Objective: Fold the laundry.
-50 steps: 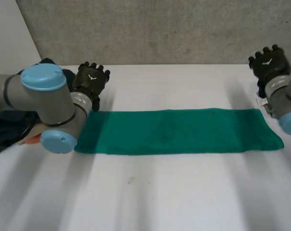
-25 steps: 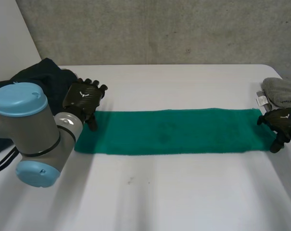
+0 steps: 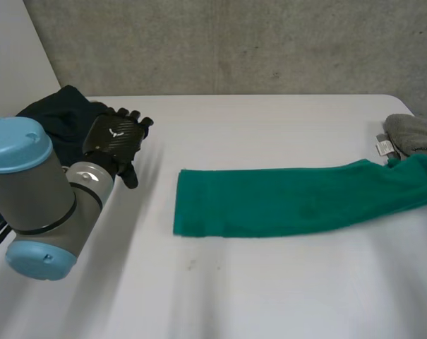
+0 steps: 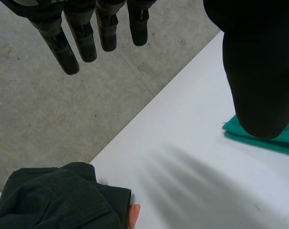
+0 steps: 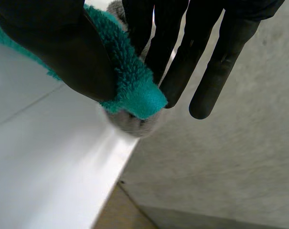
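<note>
1. Head view: one white label (image 3: 385, 147) sits on the grey cloth (image 3: 414, 134) at the right edge of the frame; its writing is too small to read. One green towel (image 3: 284, 201) lies on the white table (image 3: 234, 289) from the centre to the right edge, its right end touching the grey cloth. One dark cloth (image 3: 54, 116) is heaped at upper left. The left hand (image 3: 114, 138) is beside that heap, well apart from the towel, and the left arm (image 3: 37, 205) covers the table's lower left.
2. Left wrist view: the left hand's fingers (image 4: 63, 47) are straight and spread, the thumb wide apart, holding nothing. A towel corner (image 4: 278, 140) shows just behind the thumb tip. The dark cloth (image 4: 53, 200) lies at the lower left, with a small orange scrap (image 4: 133, 212) at its edge.
3. Right wrist view: the right hand (image 5: 63, 47) pinches the towel's end (image 5: 130, 81) between thumb and straight fingers. The grey cloth (image 5: 132, 125) lies just under that end, at the table's edge.
</note>
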Robot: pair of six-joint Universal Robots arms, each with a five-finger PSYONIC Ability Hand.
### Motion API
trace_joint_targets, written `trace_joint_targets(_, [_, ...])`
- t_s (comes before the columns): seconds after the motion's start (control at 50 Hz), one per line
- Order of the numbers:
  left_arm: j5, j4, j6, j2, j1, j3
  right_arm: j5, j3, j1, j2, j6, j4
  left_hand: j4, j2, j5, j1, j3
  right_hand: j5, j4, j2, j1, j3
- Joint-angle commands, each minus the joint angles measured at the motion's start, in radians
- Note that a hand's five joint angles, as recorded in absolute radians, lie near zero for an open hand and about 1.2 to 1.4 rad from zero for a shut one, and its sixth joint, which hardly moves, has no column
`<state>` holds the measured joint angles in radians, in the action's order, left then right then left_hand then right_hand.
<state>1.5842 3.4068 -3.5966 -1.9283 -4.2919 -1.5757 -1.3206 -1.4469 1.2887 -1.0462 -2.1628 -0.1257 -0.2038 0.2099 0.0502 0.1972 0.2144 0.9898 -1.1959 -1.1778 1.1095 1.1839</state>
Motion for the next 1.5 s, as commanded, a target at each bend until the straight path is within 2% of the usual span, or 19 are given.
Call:
trace_joint_targets(0.02, [-0.004,0.000,0.002,0.037,-0.006,-0.030,0.060,0.017,0.251,-0.021,0.057,-0.104,0.029,-0.035,-0.050,-0.023,-0.040,0.232,-0.200,-0.218,0.287,0.212])
trace_joint_targets(0.2, [-0.003,0.000,0.004,0.081,-0.006,-0.047,0.257,0.032,0.670,0.001,0.072,-0.302,0.029,-0.035,-0.050,-0.023,-0.040,0.232,-0.200,-0.218,0.287,0.212])
trace_joint_targets(0.3, [-0.003,0.000,0.004,0.086,-0.005,-0.056,0.343,0.121,0.892,0.185,0.077,-0.333,0.029,-0.035,-0.050,-0.023,-0.040,0.232,-0.200,-0.218,0.287,0.212])
trace_joint_targets(0.42, [-0.003,0.002,0.004,0.083,-0.002,-0.066,0.339,0.172,0.960,0.299,0.083,-0.293,0.029,-0.035,-0.050,-0.023,-0.040,0.232,-0.200,-0.218,0.287,0.212])
trace_joint_targets(0.44, [-0.003,0.002,0.004,0.083,0.000,-0.066,0.325,0.169,0.965,0.296,0.083,-0.285,0.029,-0.035,-0.050,-0.023,-0.040,0.105,-0.074,-0.092,0.160,0.085])
trace_joint_targets(0.5, [-0.003,0.002,0.004,0.083,0.001,-0.066,0.267,0.158,0.960,0.272,0.067,-0.279,0.029,-0.035,-0.050,-0.023,-0.040,-0.780,0.812,0.793,-0.725,-0.800])
trace_joint_targets(0.52, [-0.003,0.002,0.004,0.081,0.001,-0.066,0.194,0.145,0.959,0.237,0.049,-0.276,0.029,-0.035,-0.050,-0.023,-0.040,-0.990,1.021,1.003,-0.935,-1.009])
trace_joint_targets(0.58, [-0.003,0.002,0.004,0.083,0.001,-0.064,0.081,0.117,0.925,0.180,-0.032,-0.259,0.029,-0.035,-0.050,-0.023,-0.040,-0.990,1.021,1.003,-0.935,-1.009])
trace_joint_targets(0.62, [-0.004,0.002,0.004,0.083,0.003,-0.060,0.008,0.091,0.865,0.117,-0.179,-0.221,0.029,-0.035,-0.050,-0.023,-0.040,-0.990,1.021,1.003,-0.935,-1.009])
trace_joint_targets(0.72, [-0.004,0.003,0.004,0.080,0.006,-0.053,0.030,0.048,0.790,0.043,-0.417,-0.072,0.029,-0.035,-0.050,-0.023,-0.040,-0.990,1.021,1.003,-0.935,-1.009])
trace_joint_targets(0.88, [-0.004,0.015,0.004,0.072,0.014,-0.064,0.017,-0.032,0.630,0.097,-0.324,0.092,0.029,-0.035,-0.050,-0.023,-0.040,-0.974,1.006,0.988,-0.920,-0.994])
trace_joint_targets(0.94, [-0.004,0.015,0.002,0.069,0.026,-0.066,0.000,-0.070,0.577,0.088,-0.243,0.087,0.029,-0.035,-0.050,-0.023,-0.040,-0.347,0.379,0.361,-0.293,-0.367])
trace_joint_targets(0.96, [-0.004,0.015,0.002,0.069,0.026,-0.066,-0.021,-0.076,0.564,0.086,-0.227,0.068,0.029,-0.035,-0.050,-0.023,-0.040,0.187,-0.155,-0.173,0.241,0.167])
trace_joint_targets(1.1, [-0.003,0.015,0.002,0.071,0.029,-0.063,-0.129,-0.113,0.566,-0.007,-0.224,-0.164,0.029,-0.035,-0.050,-0.023,-0.040,0.232,-0.200,-0.218,0.287,0.212])
trace_joint_targets(1.24, [-0.003,0.015,0.001,0.083,0.034,-0.064,-0.095,-0.083,0.710,-0.044,-0.210,-0.198,0.029,-0.035,-0.050,-0.023,-0.040,0.232,-0.200,-0.218,0.287,0.212])
trace_joint_targets(1.34, [0.000,0.014,0.002,0.084,0.035,-0.064,0.049,-0.061,0.935,0.052,-0.092,-0.275,0.029,-0.035,-0.050,-0.023,-0.040,0.232,-0.200,-0.218,0.287,0.212])
trace_joint_targets(1.46, [0.002,0.012,0.004,0.084,0.044,-0.064,0.164,-0.066,0.991,0.135,0.056,-0.272,0.029,-0.035,-0.050,-0.023,-0.040,0.232,-0.200,-0.218,0.287,0.212])
trace_joint_targets(1.48, [0.002,0.012,0.004,0.084,0.047,-0.063,0.164,-0.069,0.991,0.138,0.069,-0.258,0.029,-0.035,-0.050,-0.023,-0.040,0.198,-0.167,-0.185,0.253,0.179])
trace_joint_targets(1.5, [0.002,0.014,0.004,0.083,0.055,-0.058,0.162,-0.069,0.991,0.135,0.067,-0.247,0.029,-0.035,-0.050,-0.023,-0.040,-0.014,0.046,0.028,0.040,-0.034])
